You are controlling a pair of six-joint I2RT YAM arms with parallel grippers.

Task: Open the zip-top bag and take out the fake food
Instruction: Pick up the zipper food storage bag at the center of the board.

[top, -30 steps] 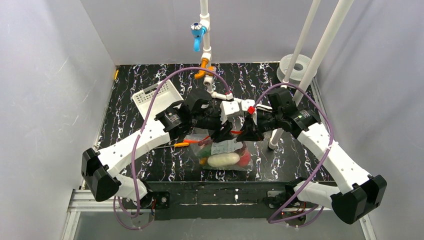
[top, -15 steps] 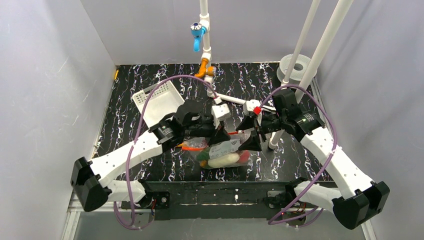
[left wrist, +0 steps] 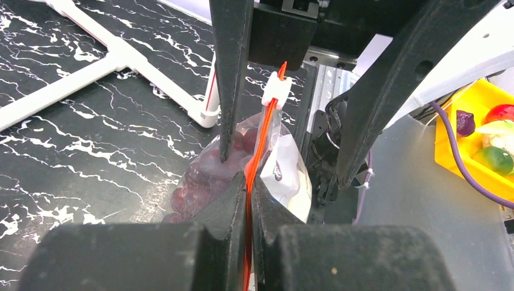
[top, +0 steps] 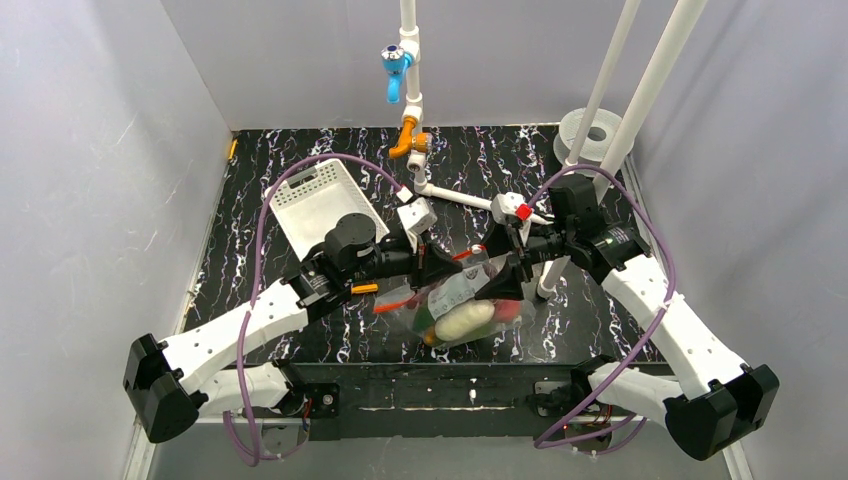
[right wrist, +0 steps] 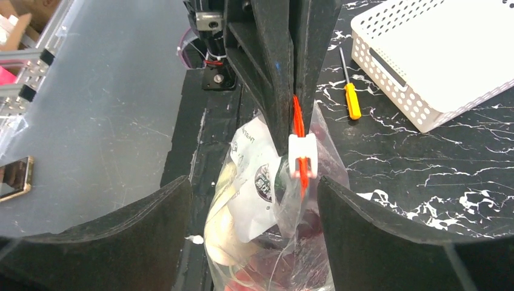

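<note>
Its elbow swung outward toward 8 o'clock over the past second, the left arm now has its left pincer [left wrist: 248, 182] clamped flat on the orange-red zip strip [left wrist: 262, 136] of the zip-top bag [top: 462, 305], where a second ago it stood half open. The right pincer [right wrist: 251, 188], nearly shut then, now gapes wide, its fingers [right wrist: 163, 224] standing either side of the bag without touching it. The bag hangs mouth-up between the two pincers near the worktop's [top: 235, 250] 6 o'clock edge, tilted more than before, with its white slider [right wrist: 302, 154] sitting on the strip just beyond the left pincer's tips. The fake food [top: 465, 322] is inside the bag; a dark red grape bunch [left wrist: 197, 185] presses against the clear plastic. At 10 o'clock from the bag sits a white slotted basket [top: 320, 200], and an orange-handled tool [right wrist: 351, 100] lies beside it.
</note>
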